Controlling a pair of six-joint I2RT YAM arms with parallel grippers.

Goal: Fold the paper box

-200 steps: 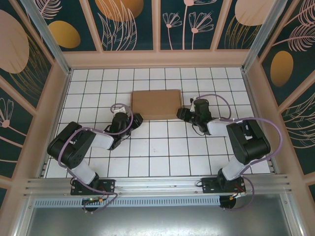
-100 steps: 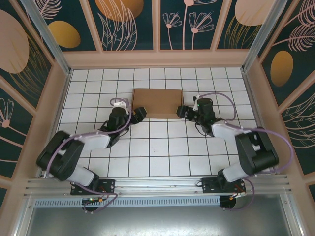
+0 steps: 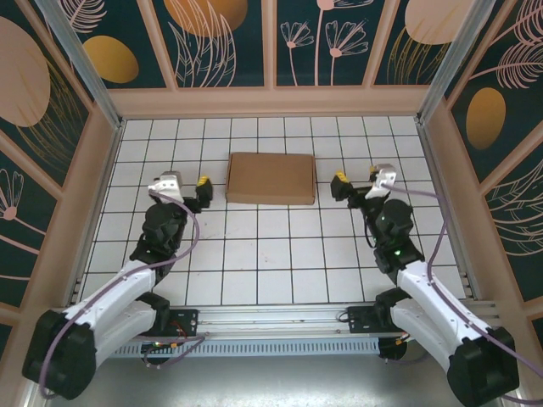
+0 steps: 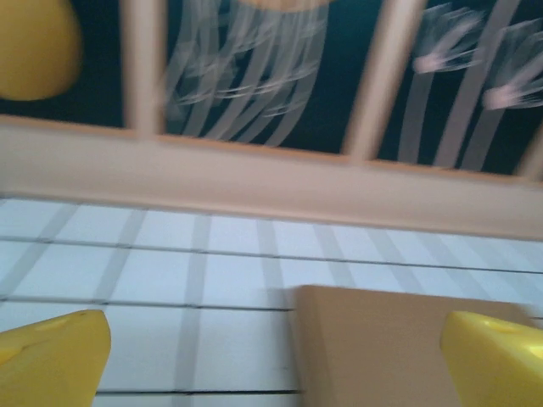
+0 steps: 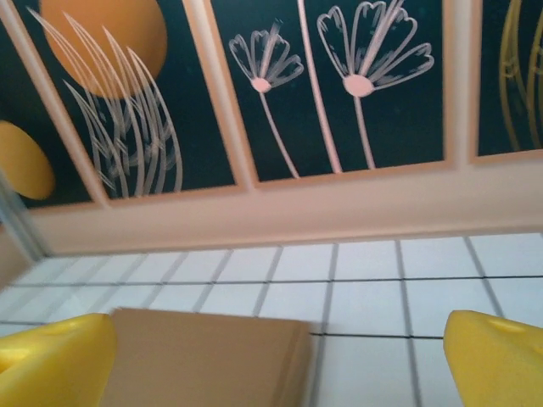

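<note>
Paper box (image 3: 271, 178) edges apparently free

No writing, number, brand or sign can be read anywhere. The flat, plain brown cardboard paper box (image 3: 271, 178) has a bare top, and the dark teal wall panels (image 3: 322, 38) carry only painted flowers, leaves and orange discs.
</note>
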